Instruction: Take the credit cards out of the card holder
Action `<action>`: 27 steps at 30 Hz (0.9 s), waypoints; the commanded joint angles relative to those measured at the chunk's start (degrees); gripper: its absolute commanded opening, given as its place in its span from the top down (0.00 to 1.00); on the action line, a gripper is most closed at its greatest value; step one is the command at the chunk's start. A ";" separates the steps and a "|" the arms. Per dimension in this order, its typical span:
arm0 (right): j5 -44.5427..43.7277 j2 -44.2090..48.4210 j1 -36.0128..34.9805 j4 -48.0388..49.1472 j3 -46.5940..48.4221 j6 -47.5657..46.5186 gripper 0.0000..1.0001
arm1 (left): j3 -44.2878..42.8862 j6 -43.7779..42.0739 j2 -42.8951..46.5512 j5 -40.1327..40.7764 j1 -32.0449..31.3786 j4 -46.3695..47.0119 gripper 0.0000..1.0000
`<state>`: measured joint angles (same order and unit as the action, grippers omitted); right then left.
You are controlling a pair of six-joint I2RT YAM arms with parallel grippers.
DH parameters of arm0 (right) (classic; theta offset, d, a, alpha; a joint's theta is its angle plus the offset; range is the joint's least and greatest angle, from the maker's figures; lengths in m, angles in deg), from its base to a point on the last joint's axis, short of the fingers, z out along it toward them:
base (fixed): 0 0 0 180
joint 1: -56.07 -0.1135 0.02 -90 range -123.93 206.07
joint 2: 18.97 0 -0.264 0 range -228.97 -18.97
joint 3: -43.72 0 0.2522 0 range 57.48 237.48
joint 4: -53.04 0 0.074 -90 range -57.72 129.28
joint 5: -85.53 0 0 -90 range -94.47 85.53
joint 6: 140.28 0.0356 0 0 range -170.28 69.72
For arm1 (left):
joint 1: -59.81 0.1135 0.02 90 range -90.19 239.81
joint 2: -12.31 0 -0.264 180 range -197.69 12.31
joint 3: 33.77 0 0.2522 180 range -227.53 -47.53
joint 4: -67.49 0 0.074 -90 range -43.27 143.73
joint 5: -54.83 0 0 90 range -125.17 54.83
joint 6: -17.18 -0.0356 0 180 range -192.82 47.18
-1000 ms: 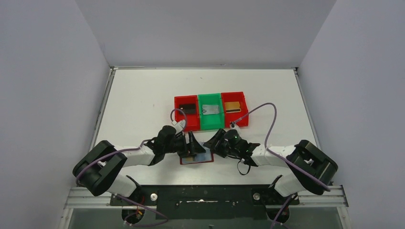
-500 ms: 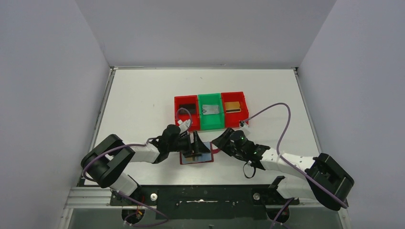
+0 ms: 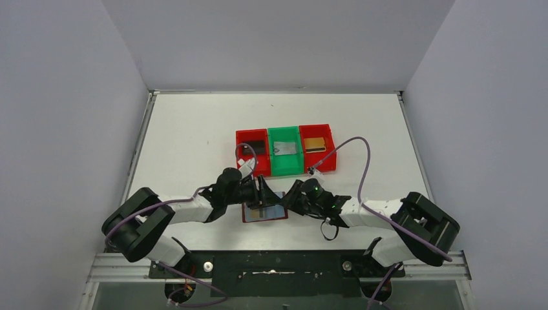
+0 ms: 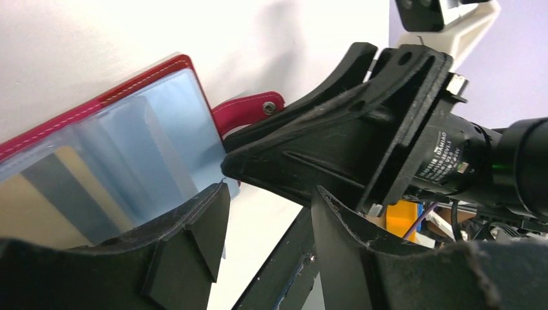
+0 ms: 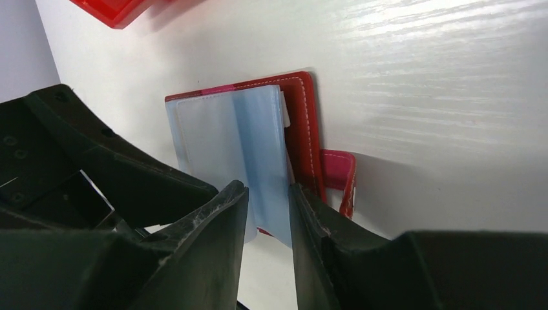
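Right wrist shows our right gripper (image 5: pixel 266 187) narrowed around the card holder (image 5: pixel 304 123) at lower centre. Whether it grips, we cannot tell. Our left gripper (image 4: pixel 270 190) stands half open.

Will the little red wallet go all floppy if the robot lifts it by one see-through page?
Probably floppy: the card holder lies spread open, and its thin sleeves fan and curve. Likely light, since it is thin and flat. The glossy sleeves may slip.

White arm links (image 3: pixel 185 208), black joints (image 3: pixel 137 224), purple cables (image 3: pixel 369 157).
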<state>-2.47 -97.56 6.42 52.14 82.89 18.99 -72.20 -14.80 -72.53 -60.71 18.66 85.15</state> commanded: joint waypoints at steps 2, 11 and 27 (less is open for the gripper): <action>3.09 -2.50 -0.21 6.60 3.02 -2.11 0.68 | 1.55 -0.63 4.16 2.11 0.47 1.23 0.52; 0.60 -2.51 -0.19 4.15 2.99 -1.13 0.65 | 1.32 -1.00 4.81 -0.75 0.38 3.68 0.53; -6.55 8.30 -0.82 -2.00 2.89 -4.60 0.56 | -6.25 -9.48 24.19 18.85 -0.16 -26.63 0.40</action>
<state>-9.51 -87.09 6.42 47.82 82.60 18.40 -77.05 -22.96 -56.42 -57.39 18.23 70.53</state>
